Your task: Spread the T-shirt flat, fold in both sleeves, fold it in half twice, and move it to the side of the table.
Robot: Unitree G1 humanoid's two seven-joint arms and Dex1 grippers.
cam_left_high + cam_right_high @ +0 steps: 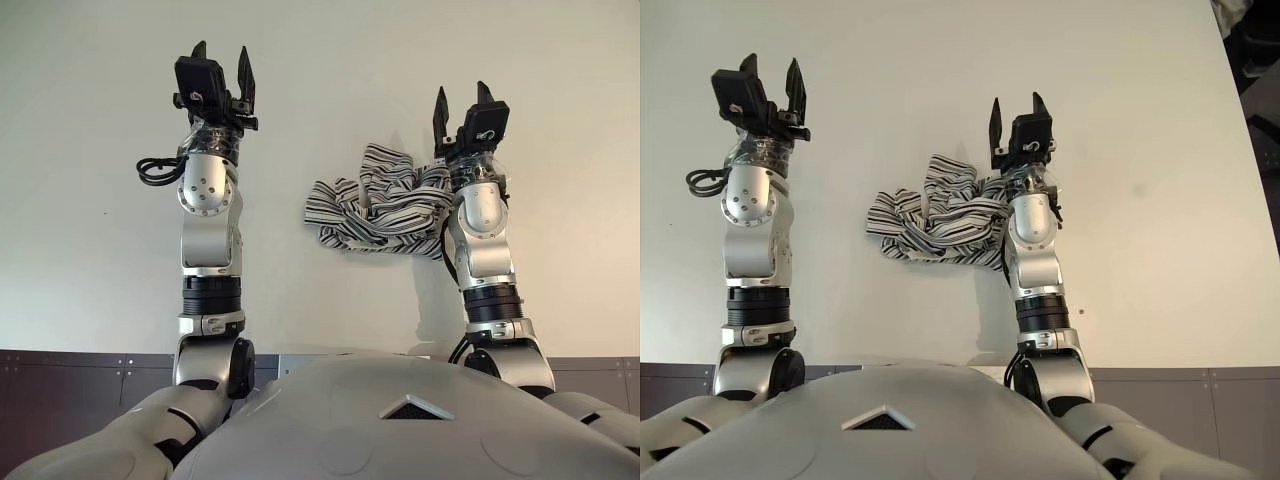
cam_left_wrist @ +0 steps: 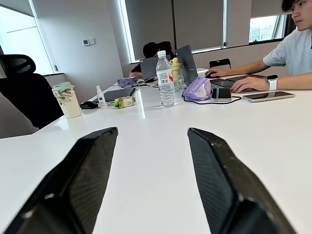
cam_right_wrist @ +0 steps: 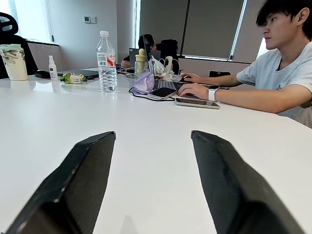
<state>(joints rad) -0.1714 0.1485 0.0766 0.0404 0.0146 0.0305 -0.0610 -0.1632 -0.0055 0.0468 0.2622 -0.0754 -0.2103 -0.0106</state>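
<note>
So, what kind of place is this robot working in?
It looks like a shared office or meeting room. A long white table carries an open laptop and a water bottle. A black office chair stands beside it, and large windows line the far wall.

Cannot tell sleeves, collar or hem apart in the bunched striped T-shirt (image 1: 365,205). Loses its right-hand end behind the right arm (image 1: 482,235), so cannot say how far the cloth runs there or whether it touches the arm. Cuts the white table (image 1: 1160,120) off at the far and left frame edges in the head views. From the wrists, crops the bases of the left gripper (image 2: 152,132) fingers (image 2: 83,180) and of the right gripper (image 3: 153,132) fingers (image 3: 78,180). Too small to name: a dark lump (image 2: 89,105) and a greenish packet (image 2: 125,102) near the patterned cup (image 2: 67,100).
</note>
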